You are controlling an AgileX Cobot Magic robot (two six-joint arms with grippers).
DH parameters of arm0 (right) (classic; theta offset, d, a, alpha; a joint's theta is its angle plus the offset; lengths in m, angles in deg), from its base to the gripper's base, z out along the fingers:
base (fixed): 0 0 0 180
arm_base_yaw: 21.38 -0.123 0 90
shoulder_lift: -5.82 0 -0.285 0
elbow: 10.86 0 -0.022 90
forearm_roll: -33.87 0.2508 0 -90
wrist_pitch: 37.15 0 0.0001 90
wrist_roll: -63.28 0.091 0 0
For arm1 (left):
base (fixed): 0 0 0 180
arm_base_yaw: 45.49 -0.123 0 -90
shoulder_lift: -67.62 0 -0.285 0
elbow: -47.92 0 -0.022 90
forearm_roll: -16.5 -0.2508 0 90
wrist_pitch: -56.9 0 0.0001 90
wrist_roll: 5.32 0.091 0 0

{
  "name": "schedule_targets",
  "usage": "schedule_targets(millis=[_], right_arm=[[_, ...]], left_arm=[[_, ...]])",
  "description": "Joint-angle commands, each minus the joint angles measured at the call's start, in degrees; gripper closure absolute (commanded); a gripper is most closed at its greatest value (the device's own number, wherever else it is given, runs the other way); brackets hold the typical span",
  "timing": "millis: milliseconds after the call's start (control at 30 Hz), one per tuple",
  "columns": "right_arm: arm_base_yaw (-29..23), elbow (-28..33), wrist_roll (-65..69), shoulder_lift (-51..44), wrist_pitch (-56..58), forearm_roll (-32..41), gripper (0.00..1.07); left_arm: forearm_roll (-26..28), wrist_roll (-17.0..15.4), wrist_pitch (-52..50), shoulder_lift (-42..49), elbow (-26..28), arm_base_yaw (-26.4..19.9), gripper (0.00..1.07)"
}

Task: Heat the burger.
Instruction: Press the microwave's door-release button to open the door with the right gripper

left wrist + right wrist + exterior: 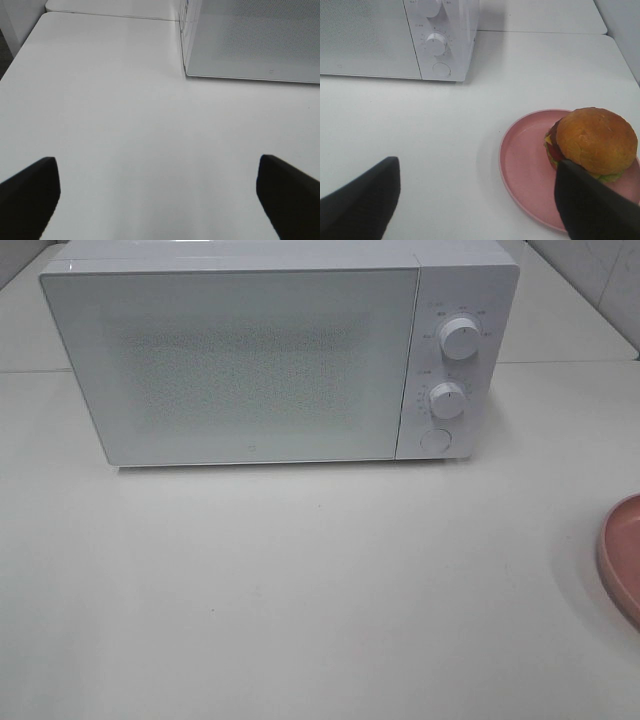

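The burger point(595, 137), with its golden-brown bun, sits on a round pink plate point(525, 155) in the right wrist view. My right gripper point(477, 167) hangs open above the table short of the plate; one dark finger point(590, 205) covers the burger's near edge, and nothing lies between the fingers. The left gripper point(156, 170) is open wide over bare table, holding nothing. The white microwave point(230, 350) stands at the back with its door shut. Neither gripper shows in the exterior high view, where only the plate's rim point(622, 555) appears at the right edge.
The microwave's control panel carries two knobs point(459, 338) point(447, 400) and a round button point(435, 439) on its right side. A white table point(300, 590) stretches in front of it. The microwave's left front corner point(187, 70) shows in the left wrist view.
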Motion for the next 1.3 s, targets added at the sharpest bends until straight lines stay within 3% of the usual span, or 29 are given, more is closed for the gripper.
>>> schedule_targets(millis=[33,767,1300], right_arm=[[0.23,0.06,-0.97,-1.95,-0.74,-0.4,0.31],[0.23,-0.4,-0.97,-1.89,-1.32,0.0,0.31],[0.23,-2.69,-0.11,13.98,-14.78,-0.69,0.31]], left_arm=[[-0.11,0.11,-0.92,0.86,-0.11,0.4,0.07],[-0.11,0.11,-0.92,0.86,-0.11,0.4,0.07],[-0.11,0.11,-0.92,0.86,-0.11,0.4,0.07]])
